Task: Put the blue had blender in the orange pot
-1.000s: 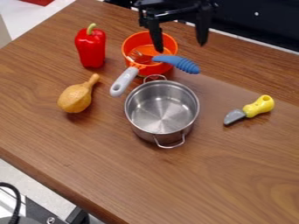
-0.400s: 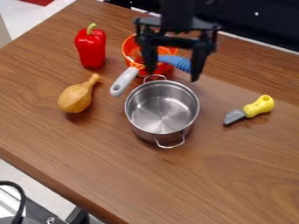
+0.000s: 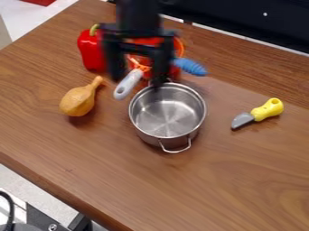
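So the black gripper (image 3: pixel 136 82) is hanging right over the back part of the table (image 3: pixel 241 180), kinda in front of the orange pot (image 3: pixel 180 48) from where I'm standing. It's blurry, but the two fingers are spread well apart and I can't see anything pinched between them, so yeah, released. The arm (image 3: pixel 138 13) drops in from the top.

The blue hand blender (image 3: pixel 190 66) is at the right side of the orange pot, its fat ribbed end poking out past the rim. The other end is behind the gripper, so I can't tell how much of it is in the pot. The pot's grey handle (image 3: pixel 126 85) sticks out toward the front left, visible between the fingers and below.

Just in front of that there's a shiny metal pot (image 3: pixel 169 115) with two wire loops, and the right fingertip overlaps its back rim from here, can't tell if they touch. Red bell pepper (image 3: pixel 89 52) stands on the left, partly behind the gripper, with a tan squash-looking thing (image 3: pixel 78 101) lying in front of it. Off to the right, well apart from the pots, lies a toy knife (image 3: pixel 268 109) with a yellow handle and grey blade.
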`<state>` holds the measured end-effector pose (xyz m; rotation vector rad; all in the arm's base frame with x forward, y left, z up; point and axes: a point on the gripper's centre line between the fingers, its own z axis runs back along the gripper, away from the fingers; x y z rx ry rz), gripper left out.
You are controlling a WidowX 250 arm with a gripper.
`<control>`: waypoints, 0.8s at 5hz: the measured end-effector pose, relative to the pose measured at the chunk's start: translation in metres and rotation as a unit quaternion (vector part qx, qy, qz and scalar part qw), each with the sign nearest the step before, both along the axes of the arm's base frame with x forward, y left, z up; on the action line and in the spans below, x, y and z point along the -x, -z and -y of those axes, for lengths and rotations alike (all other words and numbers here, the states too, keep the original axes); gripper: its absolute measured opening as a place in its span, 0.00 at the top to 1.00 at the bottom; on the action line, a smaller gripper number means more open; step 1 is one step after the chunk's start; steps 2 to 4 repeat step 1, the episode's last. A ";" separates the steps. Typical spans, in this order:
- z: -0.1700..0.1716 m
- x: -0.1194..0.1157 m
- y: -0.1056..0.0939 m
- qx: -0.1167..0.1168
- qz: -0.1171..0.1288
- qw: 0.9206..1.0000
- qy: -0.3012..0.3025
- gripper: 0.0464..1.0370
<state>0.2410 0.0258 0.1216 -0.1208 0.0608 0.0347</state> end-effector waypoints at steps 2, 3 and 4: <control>-0.027 0.024 0.007 -0.007 0.000 0.999 0.037 0.04; -0.027 0.024 0.007 -0.007 0.000 0.999 0.037 0.04; -0.027 0.024 0.007 -0.007 0.000 0.999 0.037 0.04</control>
